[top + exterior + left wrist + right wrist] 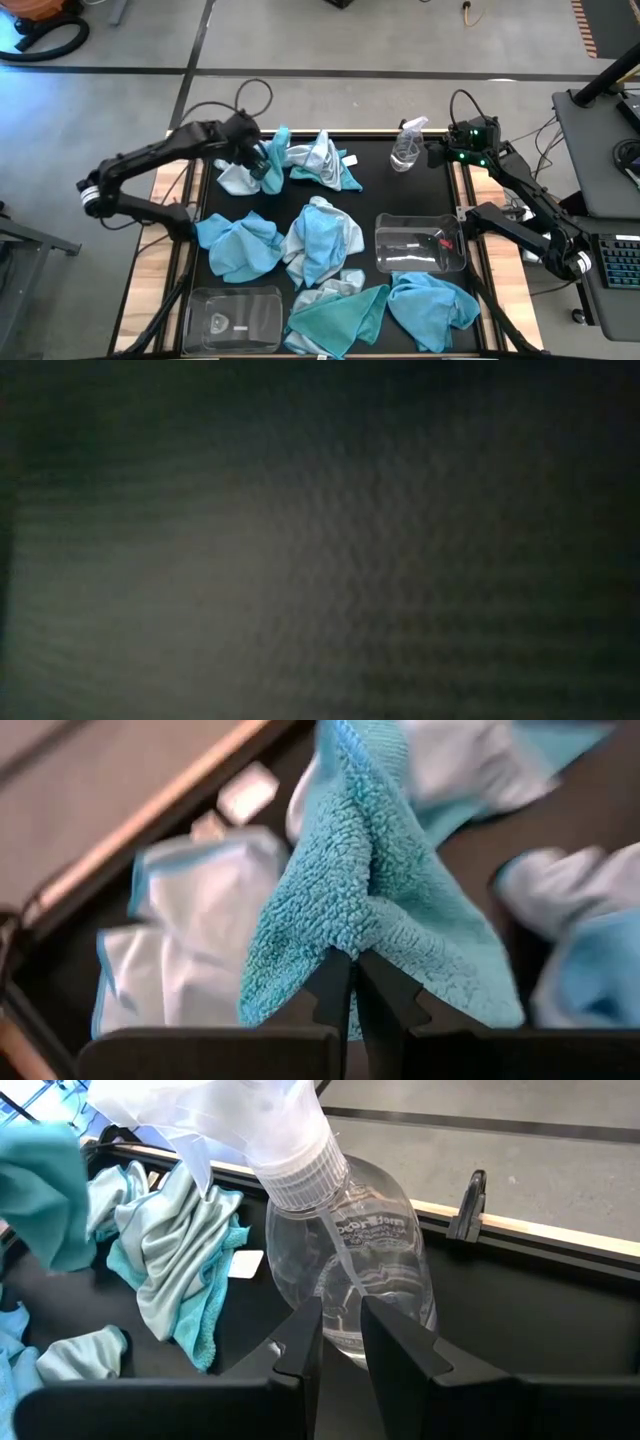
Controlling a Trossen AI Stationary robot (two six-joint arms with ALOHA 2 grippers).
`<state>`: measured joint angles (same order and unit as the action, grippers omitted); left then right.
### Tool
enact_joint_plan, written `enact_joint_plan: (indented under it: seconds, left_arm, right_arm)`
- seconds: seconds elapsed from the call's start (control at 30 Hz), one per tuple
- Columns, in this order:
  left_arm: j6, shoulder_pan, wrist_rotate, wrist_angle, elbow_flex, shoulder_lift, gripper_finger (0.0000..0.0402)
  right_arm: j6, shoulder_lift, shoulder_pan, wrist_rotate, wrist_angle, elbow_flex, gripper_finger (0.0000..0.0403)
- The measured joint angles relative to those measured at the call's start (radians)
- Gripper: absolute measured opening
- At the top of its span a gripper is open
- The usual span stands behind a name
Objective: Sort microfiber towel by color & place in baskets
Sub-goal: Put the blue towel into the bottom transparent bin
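Note:
Several microfiber towels lie crumpled on the black mat, some sky-blue [238,245] or teal [340,315], some pale [318,158]. My left gripper [268,168] at the far left is shut on a sky-blue towel [279,145], over a pale towel [190,920]. My right gripper [340,1342] at the far right is open by a narrow gap, close against the foot of a clear spray bottle [350,1250] that stands upright. Two clear baskets stand on the mat, one near left [228,315] and one right of the middle [420,243]. The low view is dark. My left gripper pinches a bunched fold of the sky-blue towel [365,935] between its two fingertips [330,985]. The towel spreads out beyond the fingers in thick folds. I cannot tell whether any part of it lies on the mat. My right gripper stands at the bottle's lower wall [345,1315]; I cannot tell whether the fingers touch it.
The mat has a raised frame with a clamp [468,1205] on its far edge. Cables [250,95] lie on the floor beyond the table. A small white tag [245,1263] lies on the mat beside the bottle.

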<state>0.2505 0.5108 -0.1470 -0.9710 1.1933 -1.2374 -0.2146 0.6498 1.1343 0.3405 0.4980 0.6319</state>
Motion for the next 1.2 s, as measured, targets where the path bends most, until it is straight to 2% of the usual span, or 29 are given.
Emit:
enact_joint_plan:
  seconds: [0.23,0.47,0.7,0.9,1.2]
  left_arm:
    - [0.053,-0.151,0.000,-0.012,0.094,0.098,0.0000]
    - [0.175,-0.405,-0.013,-0.011,0.116,0.133,0.0000]
    - [0.399,-0.713,-0.108,-0.015,0.106,0.124,0.0000]
    - [0.615,-0.971,-0.229,-0.015,0.106,0.094,0.0000]
    - [0.928,-1.264,-0.271,-0.017,0.145,-0.006,0.0000]
  right_arm:
    - [0.006,0.000,0.000,0.000,0.000,0.000,0.0068]
    - [0.006,0.000,0.000,0.000,0.000,0.000,0.0068]
    - [0.006,0.000,0.000,0.000,0.001,0.000,0.0068]
    - [0.006,0.000,0.000,0.003,0.003,0.000,0.0068]
    - [0.006,0.000,0.000,0.001,0.078,0.000,0.0068]
